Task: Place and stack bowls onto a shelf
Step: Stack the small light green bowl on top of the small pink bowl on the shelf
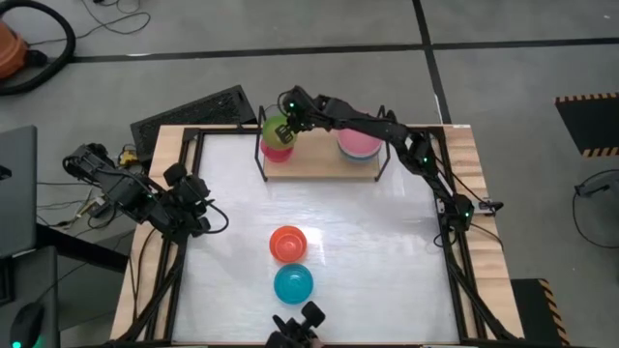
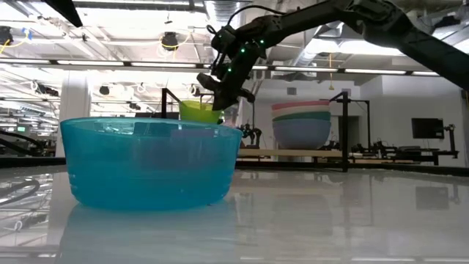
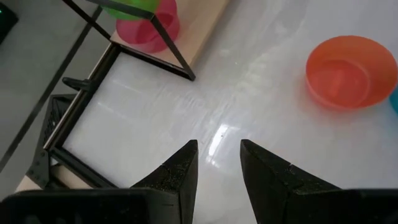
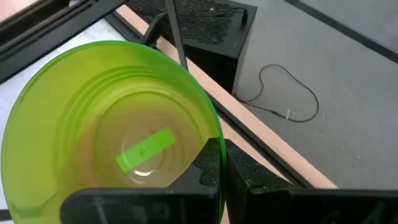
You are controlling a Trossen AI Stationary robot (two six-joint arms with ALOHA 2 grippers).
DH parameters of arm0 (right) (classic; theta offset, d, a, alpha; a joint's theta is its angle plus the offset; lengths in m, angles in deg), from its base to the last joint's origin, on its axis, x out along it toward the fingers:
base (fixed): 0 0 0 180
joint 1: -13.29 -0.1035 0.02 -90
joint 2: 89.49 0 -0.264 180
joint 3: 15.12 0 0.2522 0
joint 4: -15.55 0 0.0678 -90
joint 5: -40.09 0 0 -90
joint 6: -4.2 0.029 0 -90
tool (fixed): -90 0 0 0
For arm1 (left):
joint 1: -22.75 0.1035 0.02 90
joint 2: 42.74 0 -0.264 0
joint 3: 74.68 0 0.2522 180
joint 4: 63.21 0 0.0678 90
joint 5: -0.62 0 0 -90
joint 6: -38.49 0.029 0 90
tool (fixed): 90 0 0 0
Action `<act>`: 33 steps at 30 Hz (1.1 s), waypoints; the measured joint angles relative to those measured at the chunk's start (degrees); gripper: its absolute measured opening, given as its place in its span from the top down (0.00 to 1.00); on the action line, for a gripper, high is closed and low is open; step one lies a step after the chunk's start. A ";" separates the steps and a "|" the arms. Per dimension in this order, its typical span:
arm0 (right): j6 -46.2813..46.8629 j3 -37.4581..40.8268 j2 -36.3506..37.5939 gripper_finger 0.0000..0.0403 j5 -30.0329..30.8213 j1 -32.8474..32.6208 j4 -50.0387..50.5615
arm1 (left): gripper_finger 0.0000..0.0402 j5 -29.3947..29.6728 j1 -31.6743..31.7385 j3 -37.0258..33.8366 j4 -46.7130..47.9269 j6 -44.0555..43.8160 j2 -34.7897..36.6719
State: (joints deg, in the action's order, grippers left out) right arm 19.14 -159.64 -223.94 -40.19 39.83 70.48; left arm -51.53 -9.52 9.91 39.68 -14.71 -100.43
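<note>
One end effector, the right (image 1: 288, 123), pinches the green bowl's (image 1: 276, 128) rim above the magenta bowl (image 1: 279, 150) on the shelf (image 1: 319, 162).

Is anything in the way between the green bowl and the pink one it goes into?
Nothing visible. The right gripper holds the green bowl by its rim right over the magenta bowl on the shelf. Only open air shows between them.
</note>
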 joint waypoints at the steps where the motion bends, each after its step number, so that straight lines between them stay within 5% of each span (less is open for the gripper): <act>1: 0.02 0.00 0.00 0.94 -0.61 0.19 0.06 | 0.73 0.01 0.00 0.00 0.00 -0.06 0.00; 12: 3.01 0.14 -2.93 0.94 -5.55 0.09 0.93 | 0.73 1.66 0.00 0.00 -0.03 -0.16 0.00; 33: 3.64 0.11 -2.32 0.91 -5.46 2.79 10.72 | 0.73 1.60 0.00 0.00 -0.06 -0.66 0.00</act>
State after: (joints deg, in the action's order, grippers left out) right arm 22.78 -159.53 -226.26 -45.65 42.62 81.20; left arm -49.94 -9.52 9.91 39.63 -15.37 -100.43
